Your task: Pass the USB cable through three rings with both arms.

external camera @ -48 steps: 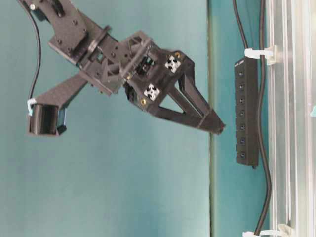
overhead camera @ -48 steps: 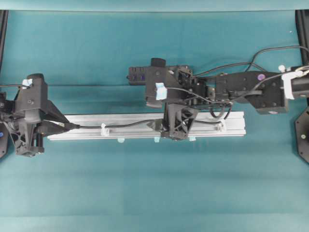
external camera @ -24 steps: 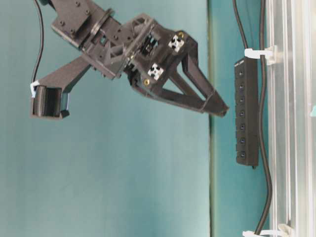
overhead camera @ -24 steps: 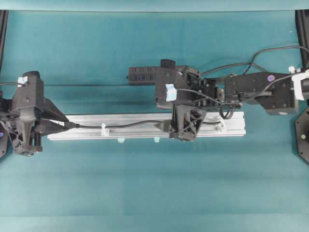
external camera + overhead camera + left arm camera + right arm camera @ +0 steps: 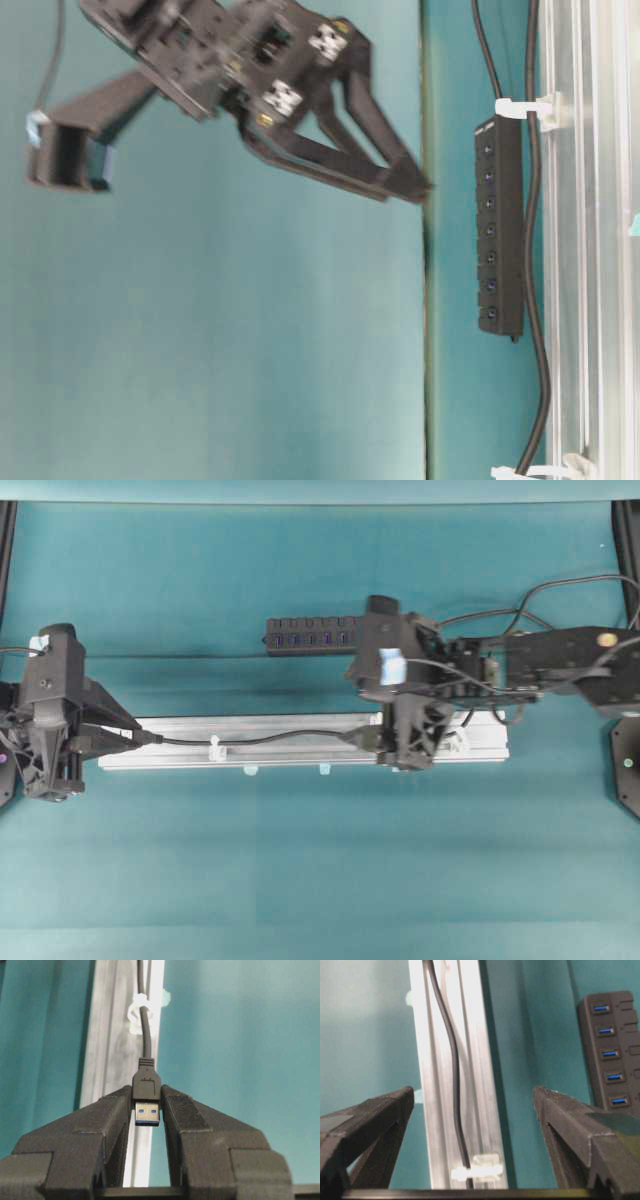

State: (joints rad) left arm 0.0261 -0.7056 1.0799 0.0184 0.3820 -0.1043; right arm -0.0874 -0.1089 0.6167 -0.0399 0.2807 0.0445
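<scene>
Left gripper (image 5: 147, 1110) clamped on the plug of the USB cable (image 5: 147, 1085), silver tip with blue insert facing back toward the wrist camera, jaws pressed against both sides of the black plug body. Held over the left end of the aluminium rail (image 5: 280, 756) in the overhead view, gripper (image 5: 128, 740) pointing along it. From the plug, cable (image 5: 270, 737) running rightward over the rail, passing through a whitish ring (image 5: 214, 747) near the left end, then on toward the right gripper (image 5: 405, 742).

Right gripper (image 5: 472, 1105) standing wide open above the rail, one finger (image 5: 380, 1115) left of it and the other over the teal mat, cable (image 5: 454, 1065) lying loose between them and touched by neither. Just below, another ring (image 5: 476, 1170) with the cable threaded through it (upright on the rail's top face). A further ring (image 5: 522, 108) clasping the cable in the table-level view; which of the three, probably the farthest right, hard to say from that angle.

Multi-port hub (image 5: 310, 637) lying on the mat (image 5: 320, 880) beyond the rail, apart from it. Pale-blue tape tabs (image 5: 249, 771) along the rail's near edge.
</scene>
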